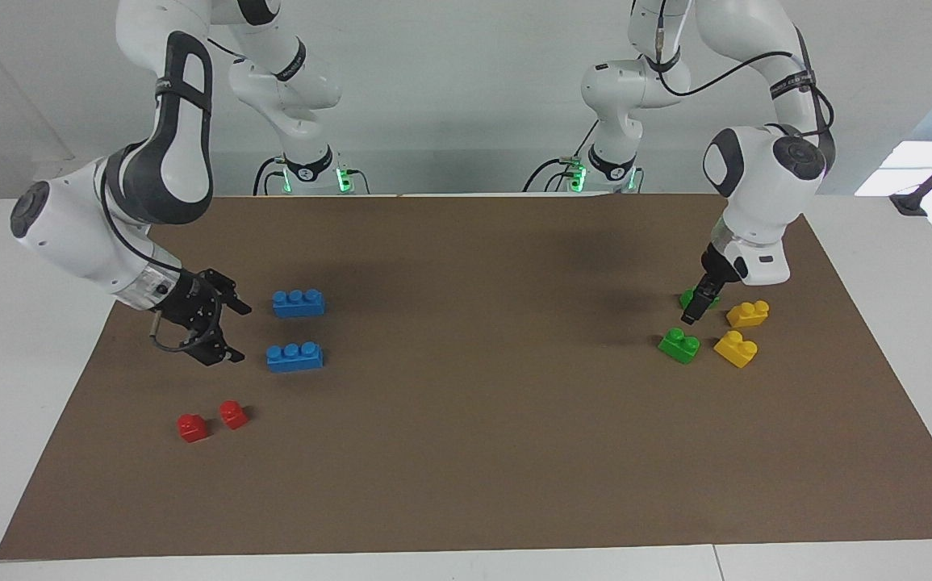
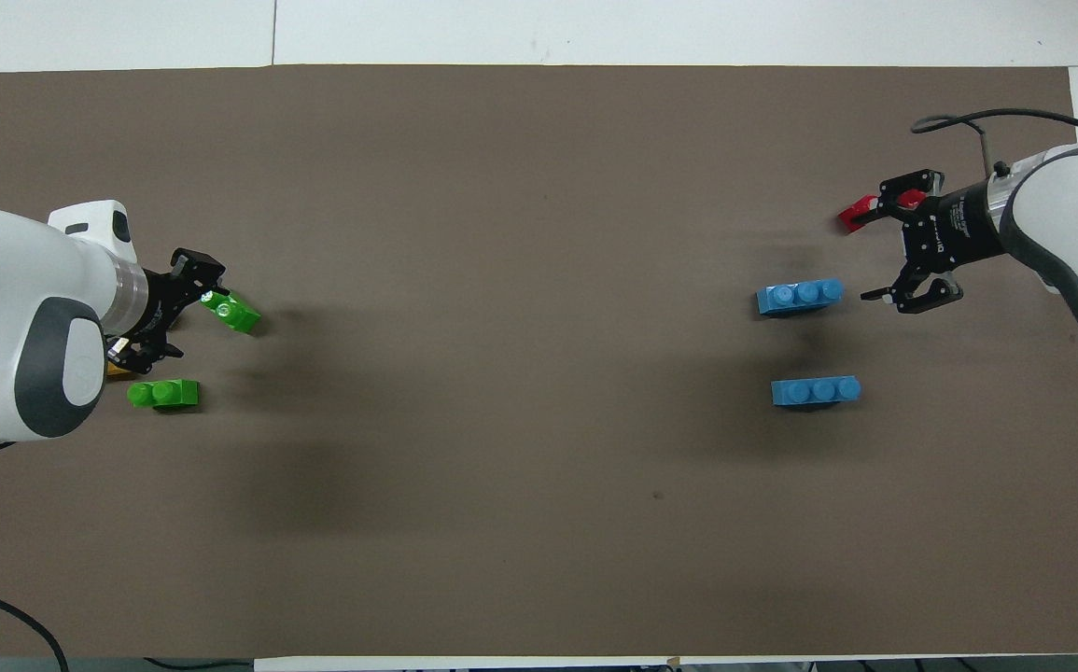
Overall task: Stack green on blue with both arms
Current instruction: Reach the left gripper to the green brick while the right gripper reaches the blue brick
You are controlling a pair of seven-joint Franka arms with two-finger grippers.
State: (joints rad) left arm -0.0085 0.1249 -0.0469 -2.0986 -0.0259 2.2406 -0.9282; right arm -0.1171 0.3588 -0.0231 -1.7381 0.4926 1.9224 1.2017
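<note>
A white table [image 1: 30, 266] carries a brown mat [image 1: 474, 452] that covers most of it; the right arm [image 1: 110, 210] comes down over the mat at its own end, and its right gripper [image 1: 231, 331] hangs with jaws spread wide and empty, low over the mat just beside the two blue bricks; the left arm [image 1: 764, 186] bends down at its own end, and its left gripper [image 1: 695, 311] is still above the mat, coming down near the green bricks, jaws apart in the overhead view; the blue brick nearer to the robots [image 1: 298, 303] and the blue brick farther from them [image 1: 294, 357] lie flat on the mat, studs up, apart from one another; the second green brick [image 1: 679, 345] sits farther from the robots, apart from the first; two yellow bricks [image 1: 740, 332] lie beside the green ones, toward the left arm's end; two small red bricks [image 1: 211, 421] sit close together, farther from the robots than the blue pair.
</note>
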